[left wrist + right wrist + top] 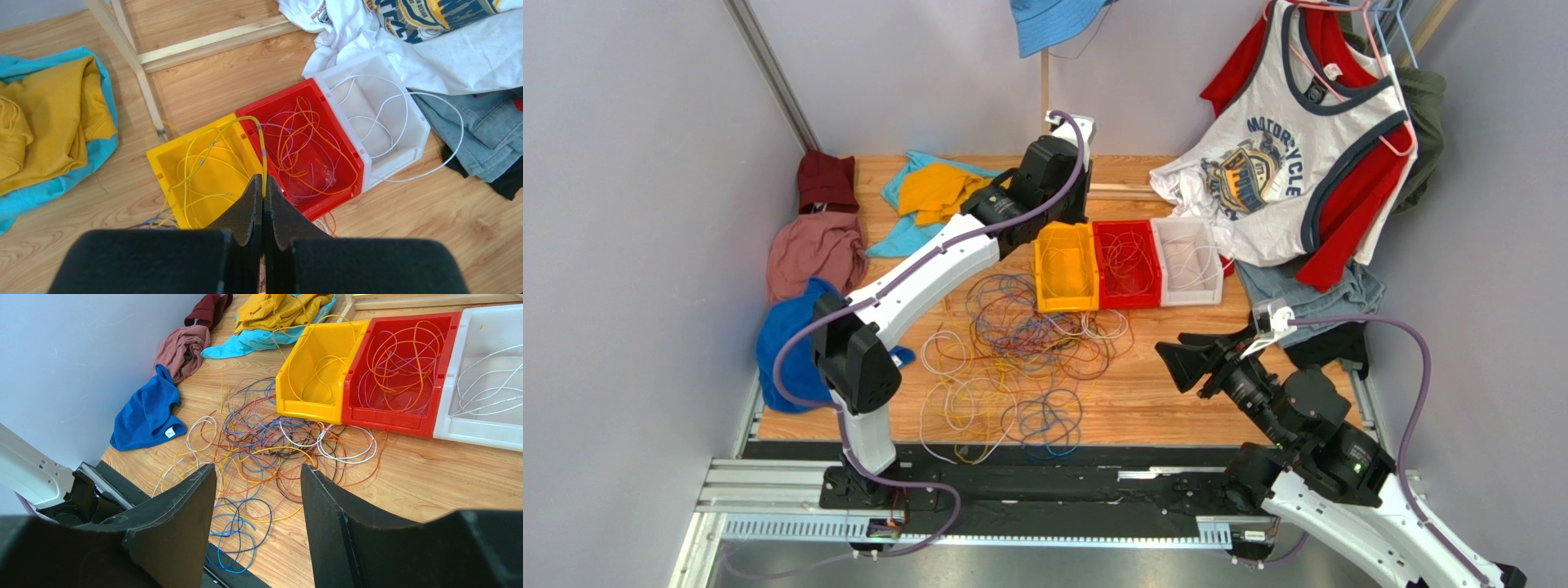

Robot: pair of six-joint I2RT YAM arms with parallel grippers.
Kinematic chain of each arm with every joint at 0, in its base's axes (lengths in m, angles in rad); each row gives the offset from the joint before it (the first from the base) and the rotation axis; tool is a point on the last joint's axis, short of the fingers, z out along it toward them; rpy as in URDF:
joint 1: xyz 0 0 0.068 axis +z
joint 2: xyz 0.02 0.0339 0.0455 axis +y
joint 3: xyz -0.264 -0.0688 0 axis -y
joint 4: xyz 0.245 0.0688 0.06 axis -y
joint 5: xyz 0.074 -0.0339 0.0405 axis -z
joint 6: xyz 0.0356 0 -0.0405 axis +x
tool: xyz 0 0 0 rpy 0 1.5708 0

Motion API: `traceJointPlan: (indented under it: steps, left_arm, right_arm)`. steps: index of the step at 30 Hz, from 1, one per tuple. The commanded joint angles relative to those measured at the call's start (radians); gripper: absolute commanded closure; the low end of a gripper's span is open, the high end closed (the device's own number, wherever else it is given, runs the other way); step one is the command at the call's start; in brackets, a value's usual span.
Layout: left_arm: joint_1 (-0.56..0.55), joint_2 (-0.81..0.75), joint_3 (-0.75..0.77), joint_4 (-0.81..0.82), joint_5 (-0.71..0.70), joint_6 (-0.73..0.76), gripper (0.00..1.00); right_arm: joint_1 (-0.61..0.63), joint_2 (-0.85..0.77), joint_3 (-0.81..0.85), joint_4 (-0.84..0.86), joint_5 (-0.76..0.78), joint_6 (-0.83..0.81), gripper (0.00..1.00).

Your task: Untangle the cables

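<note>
Left hand (264, 184) is pinching 1 yellow cable (263, 156) rising at 12 o'clock; right hand (258, 471) is gaping, loose cables (264, 447) lying at 12 o'clock.

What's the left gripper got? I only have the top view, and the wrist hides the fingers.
Observer: Left wrist view: left gripper is shut on a yellow cable that runs into the yellow bin.
Operator: And the other one, empty?
Observer: Yes. Right wrist view shows the right gripper open with nothing between the jaws, facing the pile.
Operator: Any cable spilling out?
Observer: Yes. One white cable loops over the white bin rim onto the jeans.
</note>
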Motion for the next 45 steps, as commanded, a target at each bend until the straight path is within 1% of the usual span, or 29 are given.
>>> traceJointPlan:
  steps: [1, 6, 13, 21, 30, 33, 37, 45]
  left_arm:
    - [0.009, -0.024, 0.035, 0.065, 0.016, -0.005, 1.00]
    - [0.009, -0.042, 0.022, 0.074, 0.046, -0.025, 1.00]
    - [0.009, -0.114, 0.010, 0.084, 0.085, -0.048, 1.00]
    - [0.009, -0.163, 0.044, 0.074, 0.106, -0.047, 1.00]
    - [0.007, -0.173, 0.041, 0.076, 0.126, -0.056, 1.00]
    - [0.007, -0.183, 0.064, 0.071, 0.118, -0.042, 1.00]
    - [0.006, -0.191, 0.149, 0.038, 0.109, -0.022, 1.00]
    - [-0.011, -0.222, 0.180, 0.024, 0.091, -0.007, 1.00]
  right_arm:
    - [0.004, -0.007, -0.008, 0.021, 0.014, 0.008, 0.44]
    - [0.002, -0.018, -0.009, 0.012, 0.015, 0.010, 0.44]
    - [0.002, -0.033, -0.006, 0.001, 0.018, 0.011, 0.44]
    - [0.002, -0.033, -0.006, 0.004, 0.021, 0.016, 0.44]
    - [0.002, -0.033, -0.008, 0.001, 0.020, 0.016, 0.44]
    - [0.002, -0.036, -0.008, -0.002, 0.020, 0.017, 0.44]
    - [0.002, -0.041, -0.011, -0.003, 0.020, 0.020, 0.44]
    - [0.002, -0.044, -0.014, 0.001, 0.018, 0.022, 0.44]
